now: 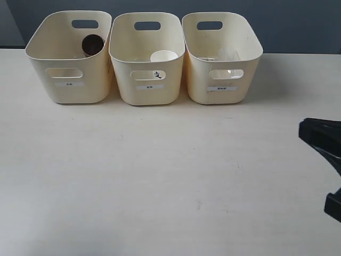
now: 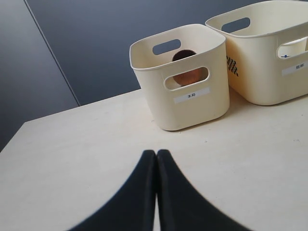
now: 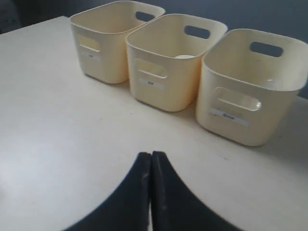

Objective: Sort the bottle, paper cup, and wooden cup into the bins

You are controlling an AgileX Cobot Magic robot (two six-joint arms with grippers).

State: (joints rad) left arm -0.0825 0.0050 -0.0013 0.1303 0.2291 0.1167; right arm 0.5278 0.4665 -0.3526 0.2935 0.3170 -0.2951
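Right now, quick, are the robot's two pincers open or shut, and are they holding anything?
Left pincer: shut, fingers pressed together, holding nothing.
Right pincer: shut, fingers pressed together, holding nothing.

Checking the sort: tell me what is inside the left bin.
The left bin holds the wooden cup, its dark mouth showing above the rim and its brown side through the handle cut-out in the left wrist view. The bin's floor is hidden by its front wall.
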